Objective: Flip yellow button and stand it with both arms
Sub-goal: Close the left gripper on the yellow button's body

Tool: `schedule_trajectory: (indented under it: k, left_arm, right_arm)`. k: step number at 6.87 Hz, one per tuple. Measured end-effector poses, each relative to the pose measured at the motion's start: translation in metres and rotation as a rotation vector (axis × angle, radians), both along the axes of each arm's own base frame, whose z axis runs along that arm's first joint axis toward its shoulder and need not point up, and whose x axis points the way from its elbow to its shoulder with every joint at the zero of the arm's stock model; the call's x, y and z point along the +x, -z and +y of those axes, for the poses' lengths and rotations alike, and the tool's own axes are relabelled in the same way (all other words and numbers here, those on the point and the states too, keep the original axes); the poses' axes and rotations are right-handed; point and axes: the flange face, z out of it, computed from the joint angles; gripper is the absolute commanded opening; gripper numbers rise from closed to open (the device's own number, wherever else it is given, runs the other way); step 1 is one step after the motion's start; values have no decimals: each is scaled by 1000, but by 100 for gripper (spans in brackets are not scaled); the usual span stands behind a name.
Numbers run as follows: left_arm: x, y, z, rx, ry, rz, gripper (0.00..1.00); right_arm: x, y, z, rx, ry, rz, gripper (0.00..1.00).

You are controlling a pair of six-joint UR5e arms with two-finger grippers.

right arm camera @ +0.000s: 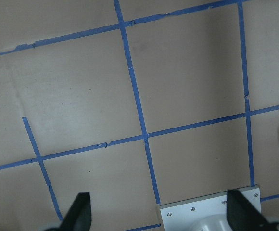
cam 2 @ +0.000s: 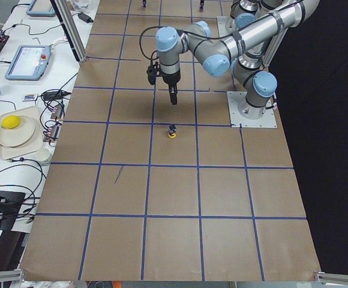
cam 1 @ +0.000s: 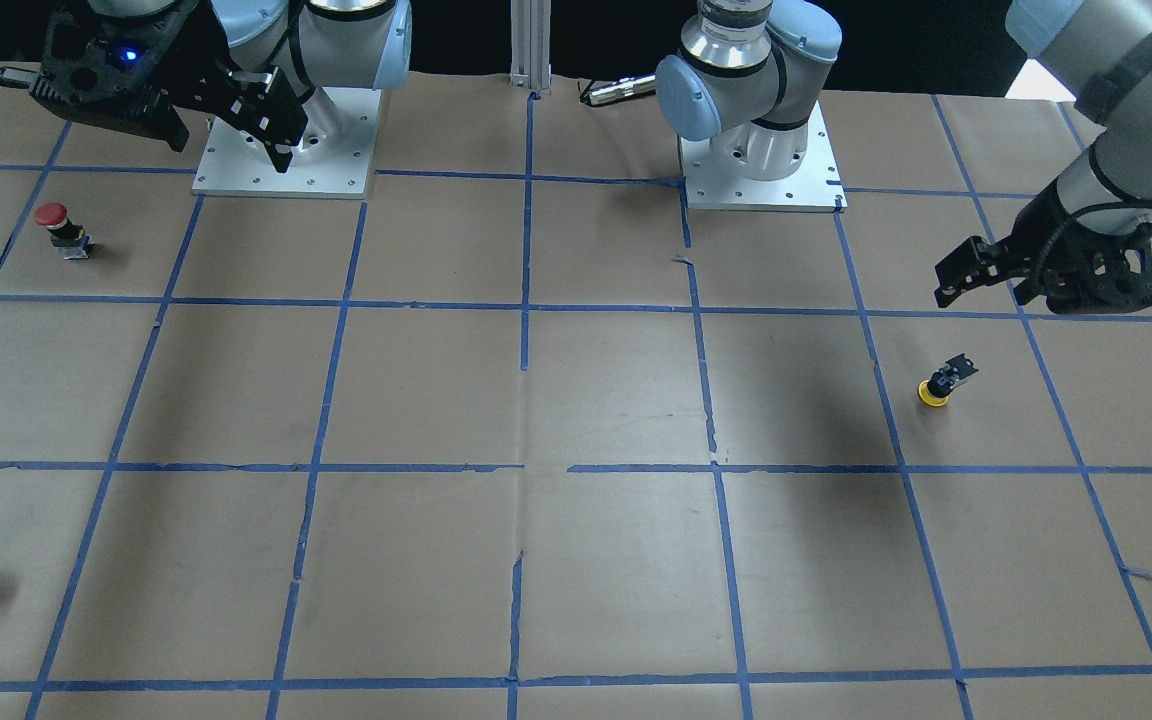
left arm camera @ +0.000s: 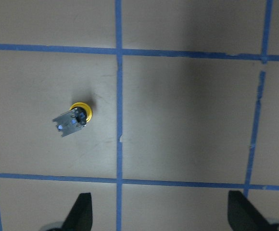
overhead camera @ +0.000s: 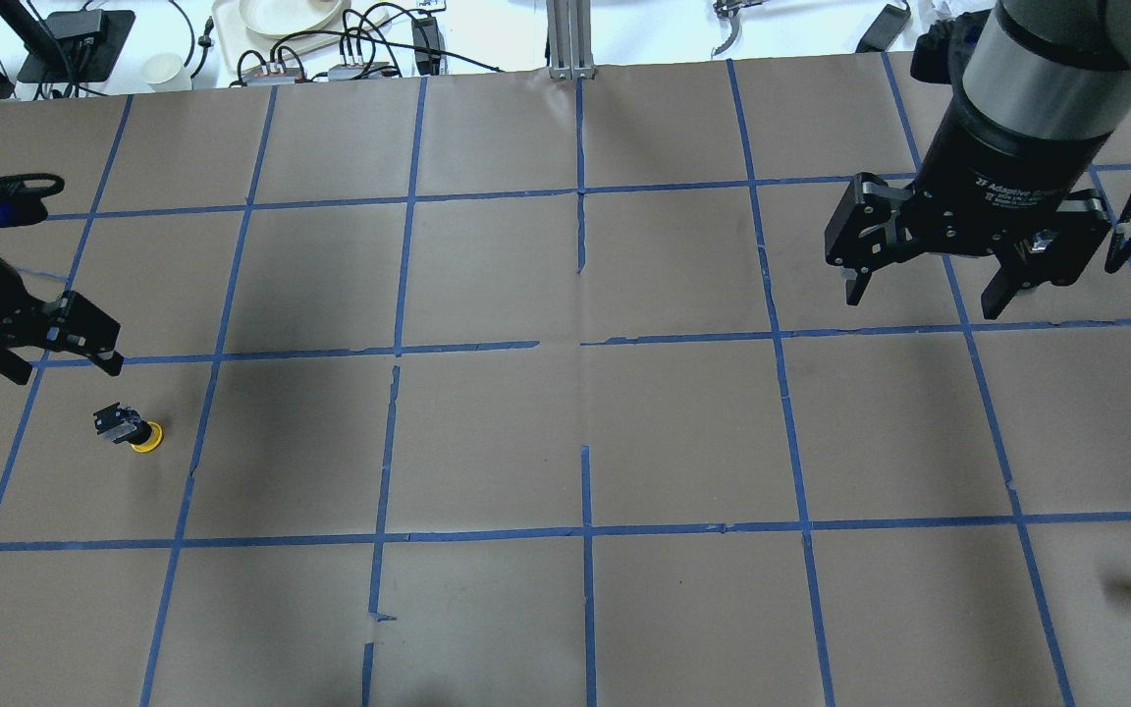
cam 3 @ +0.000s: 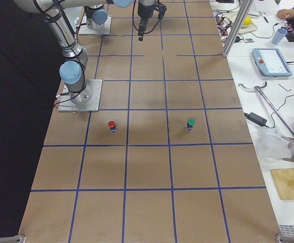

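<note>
On the bench's (overhead camera: 624,442) left side, the yellow button (overhead camera: 129,430) rests cap-down near the left claw (overhead camera: 63,365), which gapes wide and empty. Best to centre it over the grey body before descending. The right claw (overhead camera: 924,299), likewise spread and empty, hangs far off.

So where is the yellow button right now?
In the overhead view, the yellow button sits at the left of the table, near the open left gripper.

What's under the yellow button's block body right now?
The yellow button stands upside down: under the body is its yellow cap, on the brown paper. The cap's face is hidden against the paper. The left pincer hovers open, apart from it.
</note>
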Motion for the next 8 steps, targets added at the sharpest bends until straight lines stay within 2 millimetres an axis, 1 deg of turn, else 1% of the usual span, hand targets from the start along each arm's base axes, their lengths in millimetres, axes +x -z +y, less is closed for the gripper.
schedule_trajectory:
  k: [1, 2, 3, 5, 6, 7, 8]
  left_arm:
    - [25, 36, -4, -31, -3, -1, 99]
    - [37, 63, -8, -41, -8, 5, 93]
    - [43, 82, -10, -30, -11, 16, 92]
    - [46, 103, -11, 2, -16, 34, 92]
    - [47, 109, -11, 15, -17, 41, 69]
    - [47, 114, -12, 24, -16, 46, 58]
    - [47, 116, -11, 31, -15, 49, 50]
  right_arm:
    - [0, -1, -1, -12, 1, 0, 100]
    - [0, -3, -4, -35, 2, -1, 100]
    - [0, -5, -5, -52, 2, -2, 100]
    - [1, -5, -6, -60, 2, -2, 100]
    - [1, -5, -6, -60, 1, -2, 100]
    - [1, -5, -6, -59, 1, -2, 100]
    - [2, -5, -5, -57, 0, -2, 100]
